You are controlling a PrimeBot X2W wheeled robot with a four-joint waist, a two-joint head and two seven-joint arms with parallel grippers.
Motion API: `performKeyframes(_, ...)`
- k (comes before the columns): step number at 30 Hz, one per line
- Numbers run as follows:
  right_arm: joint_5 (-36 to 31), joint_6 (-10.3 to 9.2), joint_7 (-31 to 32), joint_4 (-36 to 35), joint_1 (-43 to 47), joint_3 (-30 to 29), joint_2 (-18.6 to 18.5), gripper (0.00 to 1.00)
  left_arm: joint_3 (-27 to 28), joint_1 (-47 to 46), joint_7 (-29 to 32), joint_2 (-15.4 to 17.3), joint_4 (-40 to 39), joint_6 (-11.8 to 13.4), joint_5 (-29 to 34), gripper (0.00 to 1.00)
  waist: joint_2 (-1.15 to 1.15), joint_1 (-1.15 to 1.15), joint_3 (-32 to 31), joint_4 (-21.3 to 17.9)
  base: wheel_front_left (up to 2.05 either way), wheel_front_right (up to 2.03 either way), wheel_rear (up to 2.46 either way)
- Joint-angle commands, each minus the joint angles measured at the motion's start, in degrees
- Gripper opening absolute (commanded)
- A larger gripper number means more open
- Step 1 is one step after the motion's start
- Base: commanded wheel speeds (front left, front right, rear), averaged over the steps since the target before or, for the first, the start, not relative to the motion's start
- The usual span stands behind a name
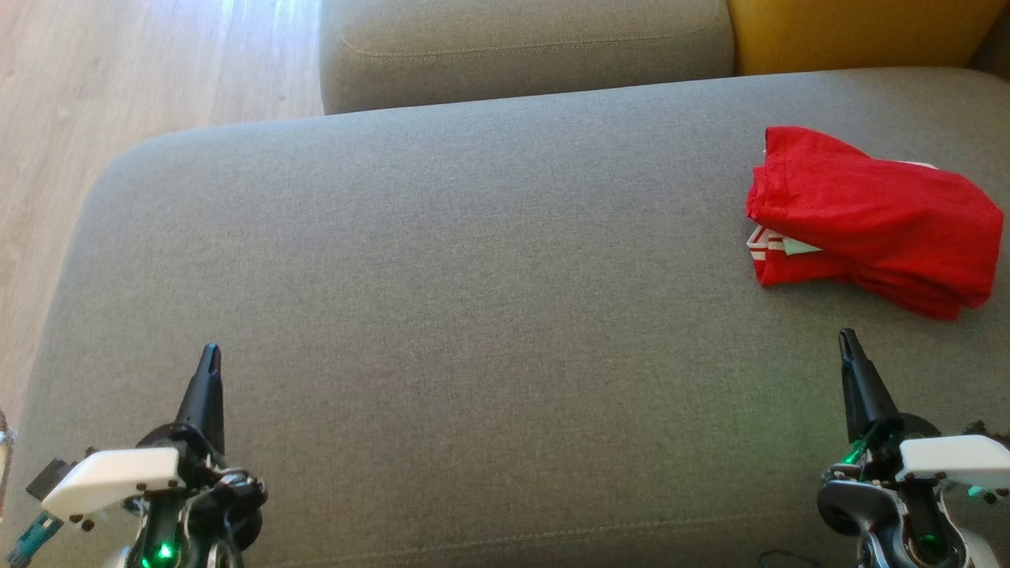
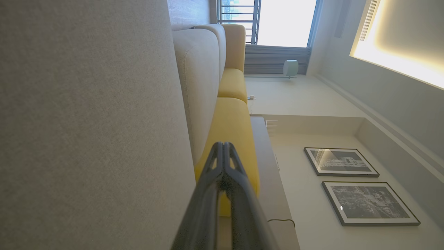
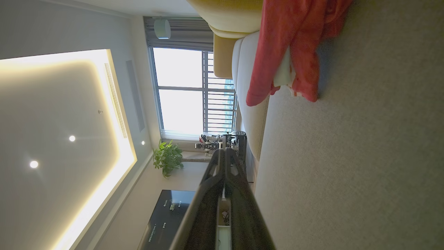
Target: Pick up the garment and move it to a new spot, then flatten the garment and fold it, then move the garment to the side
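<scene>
The garment (image 1: pixel 872 221) is red with white trim and lies folded in a loose bundle at the far right of the grey sofa seat (image 1: pixel 473 276). The right wrist view shows the same red garment (image 3: pixel 291 48) ahead at the top. My right gripper (image 1: pixel 848 343) hovers just below the bundle in the head view, its jaws shut and empty; its tips meet in its own wrist view (image 3: pixel 223 151). Low on the left, far from the cloth, my left gripper (image 1: pixel 210 355) is shut on nothing, its fingers pressed together (image 2: pixel 223 146).
A second grey cushion (image 1: pixel 521 47) and a yellow cushion (image 1: pixel 860 31) sit behind the seat. Wooden floor (image 1: pixel 118 79) lies to the left past the seat's rounded edge. The seat's broad middle is bare grey fabric.
</scene>
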Motion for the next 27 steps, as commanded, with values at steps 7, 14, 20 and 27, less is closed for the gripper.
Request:
performKeyframes(7,0.3,-0.01,0.3,-2.2,-3.2,1.0,-0.2,0.0,2.3,-3.1,0.5,0.5,-1.5,-0.4,0.3,0.0,0.0,0.0,0.0,0.0,0.0,0.0,0.0)
performKeyframes(14,0.3,-0.01,0.3,-2.2,-3.2,1.0,-0.2,0.0,2.4,-3.1,0.6,0.5,-1.5,-0.4,0.4,0.0,0.0,0.0,0.0,0.0,0.0,0.0,0.0)
performKeyframes(20,0.3,-0.01,0.3,-2.2,-3.2,1.0,-0.2,0.0,2.5,-3.1,0.7,0.4,-1.5,-0.4,0.4,0.0,0.0,0.0,0.0,0.0,0.0,0.0,0.0)
performKeyframes(27,0.3,-0.01,0.3,-2.2,-3.2,1.0,-0.2,0.0,2.6,-3.1,0.8,0.3,-1.5,-0.4,0.5,0.0,0.0,0.0,0.0,0.0,0.0,0.0,0.0)
